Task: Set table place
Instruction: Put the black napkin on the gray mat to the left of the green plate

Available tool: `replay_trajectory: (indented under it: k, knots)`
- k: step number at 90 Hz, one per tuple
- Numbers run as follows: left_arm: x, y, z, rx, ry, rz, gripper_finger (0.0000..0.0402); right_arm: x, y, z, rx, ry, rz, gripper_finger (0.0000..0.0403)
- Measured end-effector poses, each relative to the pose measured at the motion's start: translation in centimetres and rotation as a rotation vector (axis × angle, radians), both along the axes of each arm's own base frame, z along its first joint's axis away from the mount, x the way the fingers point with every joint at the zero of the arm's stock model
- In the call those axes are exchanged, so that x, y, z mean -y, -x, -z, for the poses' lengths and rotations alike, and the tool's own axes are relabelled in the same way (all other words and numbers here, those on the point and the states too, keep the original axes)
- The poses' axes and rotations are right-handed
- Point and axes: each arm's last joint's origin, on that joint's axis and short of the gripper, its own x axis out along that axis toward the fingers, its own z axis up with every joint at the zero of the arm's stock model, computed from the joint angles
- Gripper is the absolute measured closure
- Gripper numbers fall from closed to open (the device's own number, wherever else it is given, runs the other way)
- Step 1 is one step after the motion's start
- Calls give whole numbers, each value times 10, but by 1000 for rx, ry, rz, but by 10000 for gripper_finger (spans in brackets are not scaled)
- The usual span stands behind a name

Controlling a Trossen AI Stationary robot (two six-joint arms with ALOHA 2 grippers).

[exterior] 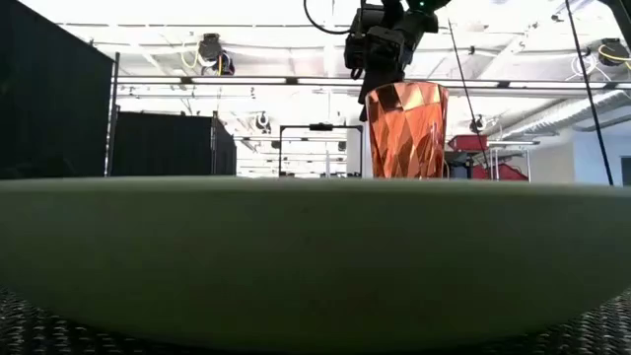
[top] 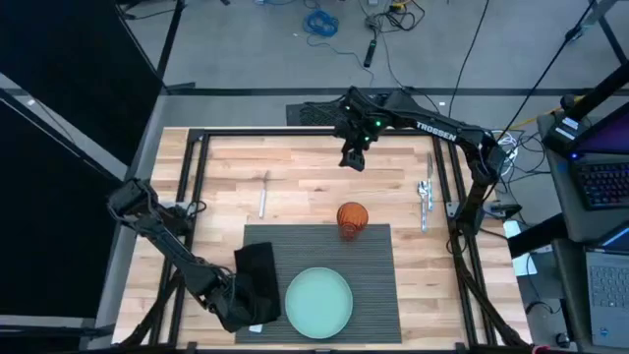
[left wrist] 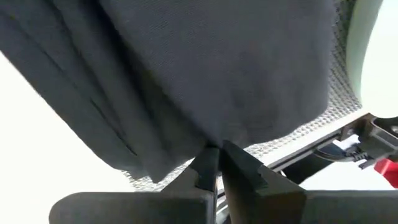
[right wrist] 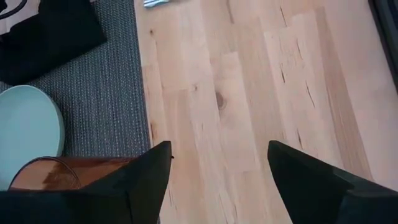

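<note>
Black napkin [top: 257, 283] is being pinched by left gripper [top: 239, 317] at placemat [top: 373, 285] left edge, beside plate [top: 318, 303]; right gripper [top: 354, 157] is being held spread, empty, nr tabletop's far edge.

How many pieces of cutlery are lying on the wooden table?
3, as far as I can tell: one knife left of the cup, and a spoon and fork together at the right. None looks hidden.

Two dark, matte black jointed arms; right arm [top: 447, 133] with white "TROSSEN" lettering and a green indicator light; left arm [top: 167, 241] unmarked; blunt black fingers [right wrist: 146, 180].
</note>
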Motion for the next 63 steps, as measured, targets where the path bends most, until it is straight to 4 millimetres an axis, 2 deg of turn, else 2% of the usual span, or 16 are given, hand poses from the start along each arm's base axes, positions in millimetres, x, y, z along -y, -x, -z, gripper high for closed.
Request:
replay_trajectory:
  k: [21, 41, 63]
  knots:
    - [3, 6, -8, 24, 9, 3, 401, 0, 0, 0, 3, 4, -4, 149]
    - [12, 18, -8, -15, 31, 32, 401, 0, 0, 0, 1, 3, -4, 149]
    - [4, 22, -17, 22, -21, 11, 401, 0, 0, 0, 1, 3, -4, 149]
